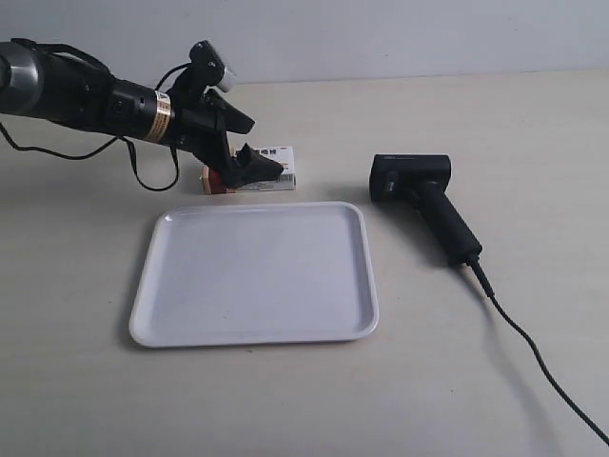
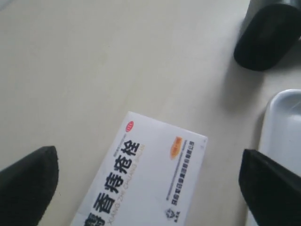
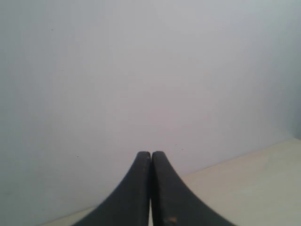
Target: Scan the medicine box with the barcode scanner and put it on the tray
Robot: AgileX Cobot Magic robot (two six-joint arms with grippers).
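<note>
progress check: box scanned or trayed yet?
Done: nothing. The medicine box lies on the table behind the tray, which holds nothing. In hand: the left hand is open, straddling the box. Left: grasp, scan with the untouched barcode scanner, then tray. The right hand is shut.

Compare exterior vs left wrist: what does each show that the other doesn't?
Exterior only: the whole tray, the full barcode scanner with its cable, and the arm at that view's left reaching down over the medicine box.
Left wrist only: the box's printed top face up close, with the open left gripper fingertips on either side, not touching it.
Both: box, table, part of the tray, scanner.
</note>
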